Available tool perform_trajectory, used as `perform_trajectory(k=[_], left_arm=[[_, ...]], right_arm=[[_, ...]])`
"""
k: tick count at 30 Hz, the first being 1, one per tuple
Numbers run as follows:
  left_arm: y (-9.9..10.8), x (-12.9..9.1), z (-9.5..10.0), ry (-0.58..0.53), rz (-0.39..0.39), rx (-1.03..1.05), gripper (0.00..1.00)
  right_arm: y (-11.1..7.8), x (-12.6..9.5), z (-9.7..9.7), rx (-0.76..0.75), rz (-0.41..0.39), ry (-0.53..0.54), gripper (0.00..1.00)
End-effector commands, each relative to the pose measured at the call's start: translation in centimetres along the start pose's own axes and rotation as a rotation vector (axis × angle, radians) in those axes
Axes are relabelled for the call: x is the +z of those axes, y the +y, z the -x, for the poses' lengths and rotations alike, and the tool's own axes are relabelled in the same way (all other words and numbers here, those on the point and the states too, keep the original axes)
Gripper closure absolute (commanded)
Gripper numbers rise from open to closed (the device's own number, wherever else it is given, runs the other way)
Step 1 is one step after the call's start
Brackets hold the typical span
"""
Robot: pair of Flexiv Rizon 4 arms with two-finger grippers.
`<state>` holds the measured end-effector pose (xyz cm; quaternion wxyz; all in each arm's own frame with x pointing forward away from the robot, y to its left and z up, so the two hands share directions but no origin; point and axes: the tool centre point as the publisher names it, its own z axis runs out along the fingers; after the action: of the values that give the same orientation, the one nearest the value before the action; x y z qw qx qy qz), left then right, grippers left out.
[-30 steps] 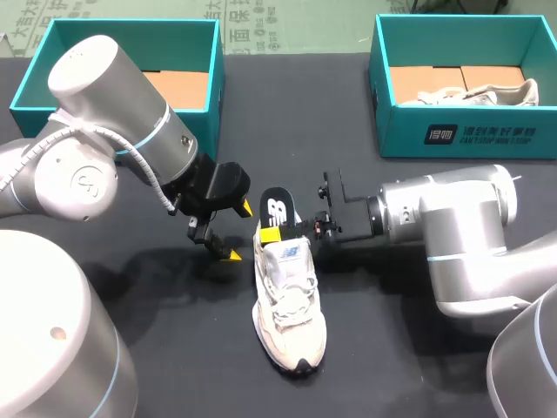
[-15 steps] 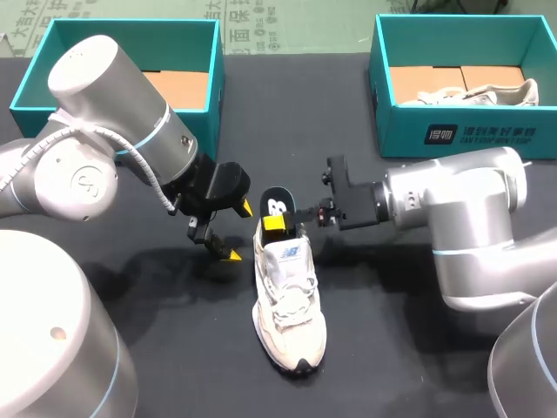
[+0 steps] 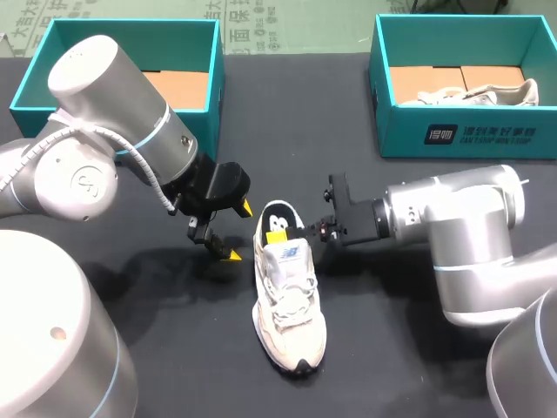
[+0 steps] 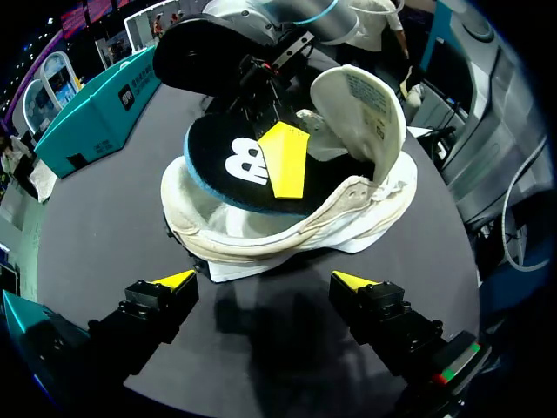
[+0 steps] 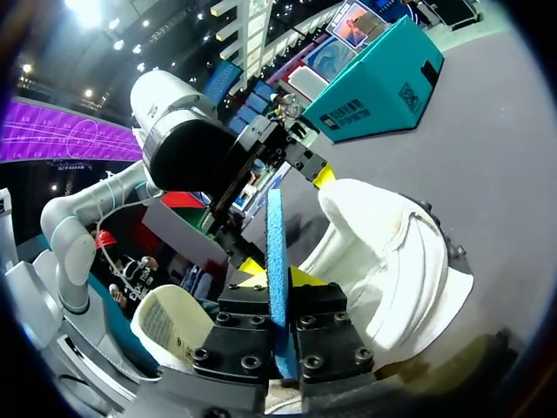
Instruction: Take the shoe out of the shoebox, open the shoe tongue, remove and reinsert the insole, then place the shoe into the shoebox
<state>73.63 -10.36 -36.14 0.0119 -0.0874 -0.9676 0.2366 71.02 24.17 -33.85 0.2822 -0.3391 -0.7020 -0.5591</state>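
The right gripper (image 5: pixel 278 306) pinches the black foam insole (image 3: pixel 279 212) at its heel end, likely light and floppy; the left gripper (image 4: pixel 264 280) hangs spread beside the cream sneaker (image 3: pixel 289 306).

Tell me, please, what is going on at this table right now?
The right gripper is shut on a black foam insole with a blue underside, holding it at the heel opening of a white lace-up sneaker on the dark table. The left gripper is open beside the sneaker's heel, holding nothing. A teal cardboard shoebox stands at the back left; another at the back right holds a second pale shoe.
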Motion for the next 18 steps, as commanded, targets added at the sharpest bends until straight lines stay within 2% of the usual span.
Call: perform_trajectory(k=[1, 6, 8, 11, 18], left_arm=[[0.0, 0.0, -0.1, -0.002, 0.002, 0.001, 0.00], [0.0, 0.0, -0.1, -0.002, 0.002, 0.001, 0.00], [0.0, 0.0, -0.1, -0.002, 0.002, 0.001, 0.00], [0.0, 0.0, -0.1, -0.002, 0.002, 0.001, 0.00], [0.0, 0.0, -0.1, -0.002, 0.002, 0.001, 0.00]], right_arm=[[-0.9, 0.6, 0.0, 0.011, 0.005, -0.006, 1.00], [-0.4, 0.5, -0.4, -0.011, 0.005, -0.011, 0.98], [0.1, 0.5, -0.7, -0.030, 0.001, -0.016, 0.75], [0.9, 0.2, -1.1, -0.052, -0.005, -0.025, 0.63], [2.0, -0.5, -1.7, -0.081, -0.011, -0.053, 0.62]])
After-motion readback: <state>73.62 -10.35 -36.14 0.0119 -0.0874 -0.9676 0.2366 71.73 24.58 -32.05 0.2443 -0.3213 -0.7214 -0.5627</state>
